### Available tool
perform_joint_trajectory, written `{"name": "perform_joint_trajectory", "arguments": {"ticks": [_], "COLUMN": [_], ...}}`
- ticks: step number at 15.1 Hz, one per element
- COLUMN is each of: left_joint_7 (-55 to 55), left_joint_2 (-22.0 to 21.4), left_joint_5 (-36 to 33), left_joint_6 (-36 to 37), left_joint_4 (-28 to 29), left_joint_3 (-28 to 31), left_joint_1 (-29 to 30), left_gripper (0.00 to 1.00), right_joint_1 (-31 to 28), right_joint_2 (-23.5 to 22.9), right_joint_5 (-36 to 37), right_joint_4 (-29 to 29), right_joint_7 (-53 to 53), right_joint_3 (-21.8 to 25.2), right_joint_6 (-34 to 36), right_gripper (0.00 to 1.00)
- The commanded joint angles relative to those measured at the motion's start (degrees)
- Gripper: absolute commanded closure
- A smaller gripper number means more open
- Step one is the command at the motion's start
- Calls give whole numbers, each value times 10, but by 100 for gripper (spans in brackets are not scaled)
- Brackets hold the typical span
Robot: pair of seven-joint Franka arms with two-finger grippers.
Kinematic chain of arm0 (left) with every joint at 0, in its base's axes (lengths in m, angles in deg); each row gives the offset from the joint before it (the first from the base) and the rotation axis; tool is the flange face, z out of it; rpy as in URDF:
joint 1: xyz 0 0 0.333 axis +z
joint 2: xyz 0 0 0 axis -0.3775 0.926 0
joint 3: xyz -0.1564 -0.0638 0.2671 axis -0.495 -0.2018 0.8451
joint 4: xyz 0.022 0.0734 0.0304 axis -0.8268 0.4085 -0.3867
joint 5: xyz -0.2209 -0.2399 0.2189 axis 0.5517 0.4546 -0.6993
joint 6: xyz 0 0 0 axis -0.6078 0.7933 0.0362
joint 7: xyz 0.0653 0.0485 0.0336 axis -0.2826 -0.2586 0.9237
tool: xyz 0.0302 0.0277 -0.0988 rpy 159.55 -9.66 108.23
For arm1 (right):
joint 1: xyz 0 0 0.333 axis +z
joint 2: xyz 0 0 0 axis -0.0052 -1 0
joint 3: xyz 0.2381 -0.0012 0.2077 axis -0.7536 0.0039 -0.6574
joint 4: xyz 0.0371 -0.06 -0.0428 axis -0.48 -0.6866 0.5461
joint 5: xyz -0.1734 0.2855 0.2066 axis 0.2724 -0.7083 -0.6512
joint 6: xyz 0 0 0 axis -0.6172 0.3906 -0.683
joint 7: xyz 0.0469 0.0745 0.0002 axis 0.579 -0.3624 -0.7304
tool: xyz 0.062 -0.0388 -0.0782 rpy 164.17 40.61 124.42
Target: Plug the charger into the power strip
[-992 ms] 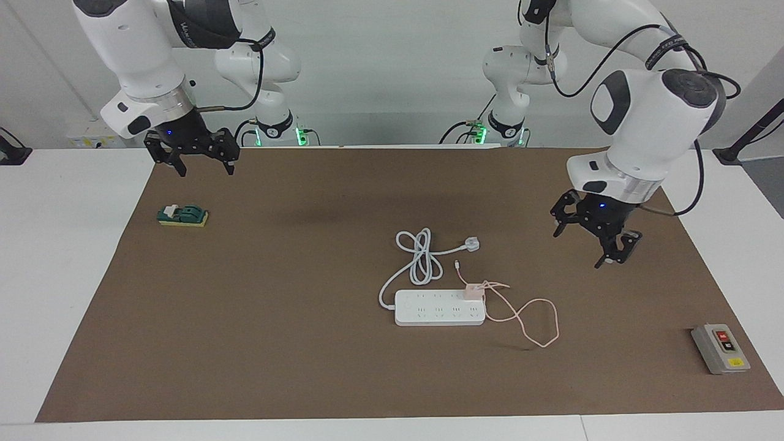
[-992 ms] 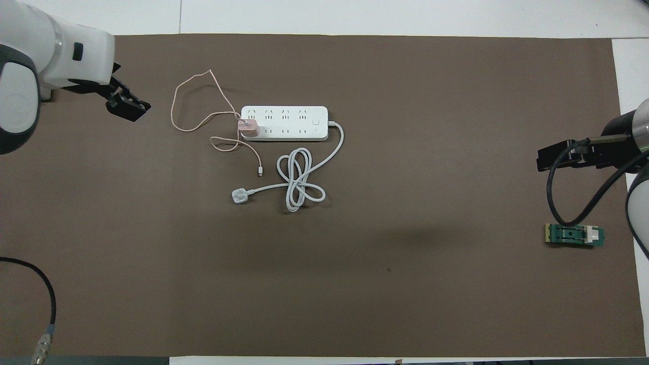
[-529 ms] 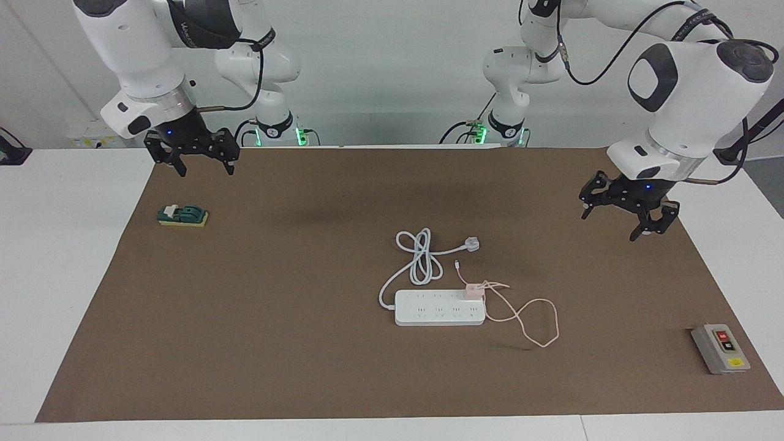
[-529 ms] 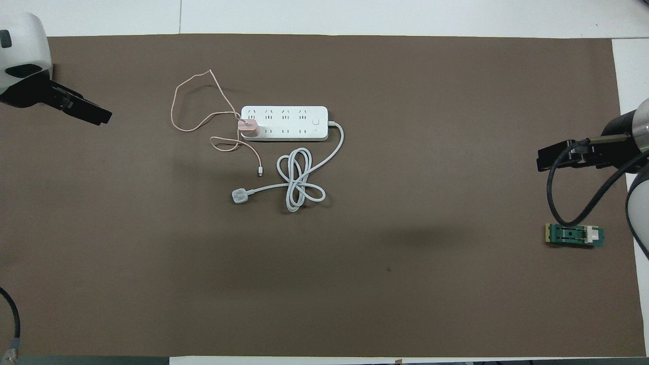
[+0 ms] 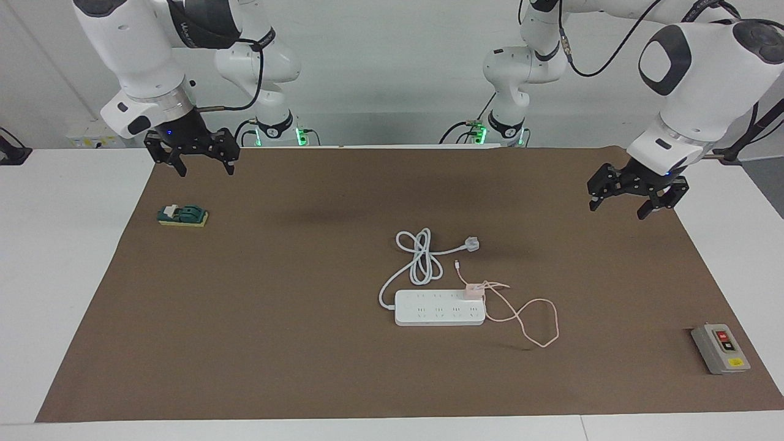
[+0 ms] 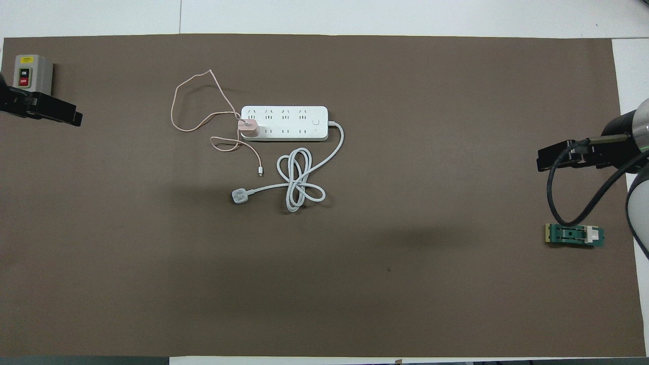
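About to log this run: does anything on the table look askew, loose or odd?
Nothing stands out. The charger sits on the power strip at its end socket, its cable trailing loosely on the mat. Both end effectors, left and right, hang open and empty, away from it.

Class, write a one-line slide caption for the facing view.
Pink charger sits on the power strip mid-mat; left gripper and right gripper hang open, empty.

Charger [image 5: 473, 291] prongs hidden in strip [image 5: 429, 315]
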Motion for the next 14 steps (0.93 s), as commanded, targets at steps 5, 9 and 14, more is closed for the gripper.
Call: {"name": "perform_joint_trajectory", "arguments": {"ticks": [5,9,14], "left_joint_7": [46,96,100], "left_joint_2": [-49,-45,-36], "left_joint_5": [-10,-43,-35], "left_joint_6": [26,3,51], "left_joint_4": [70,66,33], "left_joint_3": [-3,-4,-4], "left_joint_1": [18,10,17], "left_gripper": [0,0,0], "right_joint_1": [-2,-2,-2], "right_joint_2": [8,8,8], "right_joint_5": [3,3,3], "right_joint_4": [-4,-4,-4], "right_joint_7": [8,8,7], "right_joint_3": [-2,-2,-2], "right_joint_6": [10,10,10], "right_gripper": [0,0,0]}}
